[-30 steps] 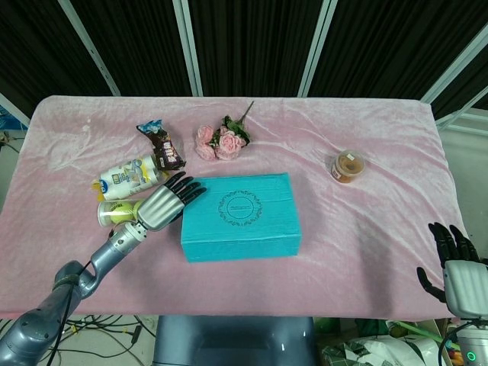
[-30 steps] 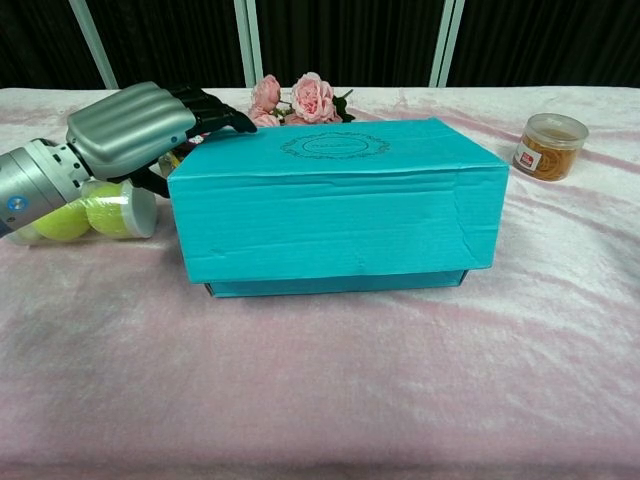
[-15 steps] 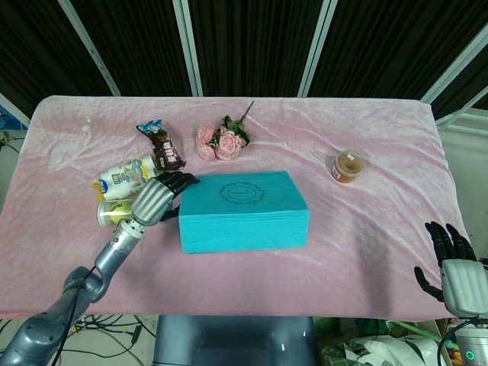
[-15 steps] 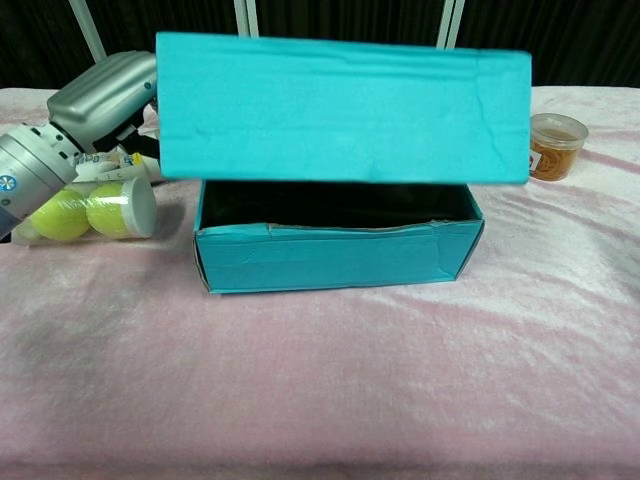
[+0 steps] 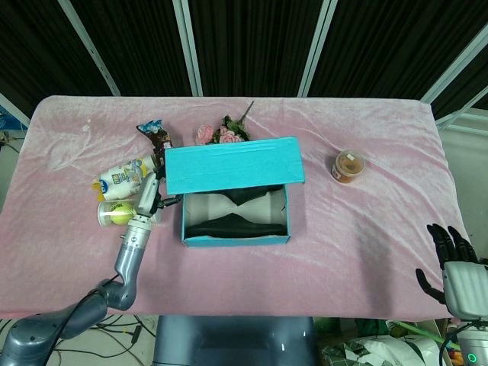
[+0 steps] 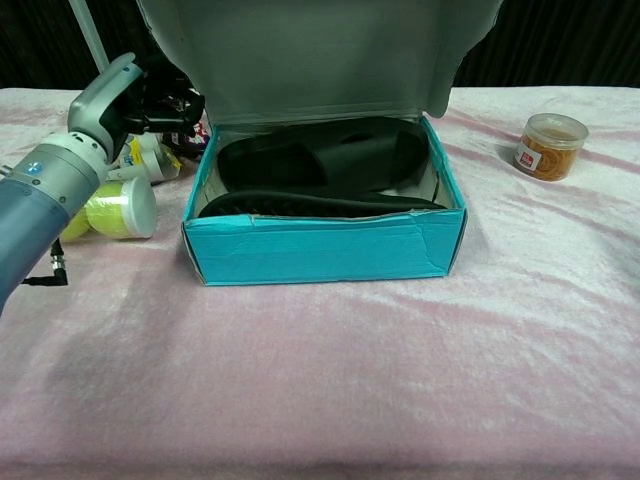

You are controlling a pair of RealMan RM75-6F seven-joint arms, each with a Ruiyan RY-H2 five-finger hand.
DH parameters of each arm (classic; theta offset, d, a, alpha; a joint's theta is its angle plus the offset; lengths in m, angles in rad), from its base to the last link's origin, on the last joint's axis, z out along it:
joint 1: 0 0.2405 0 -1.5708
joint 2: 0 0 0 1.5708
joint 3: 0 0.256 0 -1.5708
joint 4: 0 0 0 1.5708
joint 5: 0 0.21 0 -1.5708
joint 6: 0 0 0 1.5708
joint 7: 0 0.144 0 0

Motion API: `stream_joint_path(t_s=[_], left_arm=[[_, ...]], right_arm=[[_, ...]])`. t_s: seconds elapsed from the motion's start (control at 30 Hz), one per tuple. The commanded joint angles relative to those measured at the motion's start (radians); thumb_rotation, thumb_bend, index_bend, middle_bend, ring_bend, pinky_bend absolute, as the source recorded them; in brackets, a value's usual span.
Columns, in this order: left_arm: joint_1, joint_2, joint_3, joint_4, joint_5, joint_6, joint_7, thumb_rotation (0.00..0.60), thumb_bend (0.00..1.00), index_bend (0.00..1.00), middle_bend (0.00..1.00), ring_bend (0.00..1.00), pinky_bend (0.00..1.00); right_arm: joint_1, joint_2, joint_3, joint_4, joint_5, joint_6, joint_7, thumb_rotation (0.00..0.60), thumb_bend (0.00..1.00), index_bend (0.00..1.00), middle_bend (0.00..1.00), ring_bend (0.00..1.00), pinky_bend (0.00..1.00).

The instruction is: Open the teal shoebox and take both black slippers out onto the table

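The teal shoebox [image 5: 235,239] [image 6: 320,250] stands open in the middle of the table, with its lid [image 5: 232,164] [image 6: 320,50] tipped up at the back. Inside, two black slippers [image 5: 238,226] [image 6: 320,165] lie on pale wrapping paper. My left hand [image 5: 149,197] [image 6: 108,95] is edge-on just left of the box. Its dark fingers [image 6: 165,103] are stretched out against the lid's left end, and nothing is clasped in them. My right hand [image 5: 454,263] hangs at the lower right, off the table's near edge, fingers spread and empty.
Left of the box lie a tube of tennis balls [image 5: 114,213] [image 6: 105,210], a white and yellow packet [image 5: 126,175] and a snack bag [image 5: 156,137]. Pink roses [image 5: 217,134] lie behind the lid. A small jar [image 5: 348,165] [image 6: 545,145] stands to the right.
The lid has swung from closed to about upright, baring the slippers. My left hand rose with the lid's left end and turned edge-on. The right hand stayed put.
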State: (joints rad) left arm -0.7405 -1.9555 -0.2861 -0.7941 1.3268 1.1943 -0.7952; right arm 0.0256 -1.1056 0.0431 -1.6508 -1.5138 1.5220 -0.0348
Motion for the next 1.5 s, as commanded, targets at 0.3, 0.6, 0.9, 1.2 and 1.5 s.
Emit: stream_joint_path(t_s=[0.3, 0.6, 0.9, 1.2, 1.5], left_arm=[[0.068, 0.189, -0.272, -0.510, -0.438, -0.359, -0.121, 0.600, 0.55, 0.30, 0.38, 0.24, 0.43], [0.099, 0.277, -0.344, -0.616, -0.531, -0.477, -0.163, 0.600, 0.48, 0.18, 0.27, 0.13, 0.32], [0.108, 0.352, -0.378, -0.608, -0.594, -0.635, -0.205, 0.600, 0.09, 0.00, 0.05, 0.00, 0.16], [0.123, 0.473, -0.252, -0.657, -0.408, -0.548, 0.075, 0.600, 0.01, 0.00, 0.00, 0.00, 0.08], [0.139, 0.582, -0.114, -0.806, -0.346, -0.224, 0.596, 0.600, 0.01, 0.05, 0.13, 0.06, 0.27]], right_arm=[[-0.011, -0.009, -0.007, 0.014, 0.010, -0.003, 0.018, 0.600, 0.27, 0.00, 0.07, 0.00, 0.14], [-0.013, -0.020, -0.012, 0.026, 0.008, -0.010, 0.030, 0.600, 0.27, 0.00, 0.07, 0.00, 0.14], [-0.014, -0.034, -0.017, 0.042, 0.010, -0.021, 0.042, 0.600, 0.27, 0.00, 0.07, 0.00, 0.14], [-0.009, -0.032, -0.013, 0.046, 0.004, -0.023, 0.045, 0.600, 0.27, 0.00, 0.07, 0.00, 0.14], [0.003, -0.030, -0.007, 0.048, -0.003, -0.033, 0.049, 0.600, 0.27, 0.00, 0.08, 0.00, 0.14]])
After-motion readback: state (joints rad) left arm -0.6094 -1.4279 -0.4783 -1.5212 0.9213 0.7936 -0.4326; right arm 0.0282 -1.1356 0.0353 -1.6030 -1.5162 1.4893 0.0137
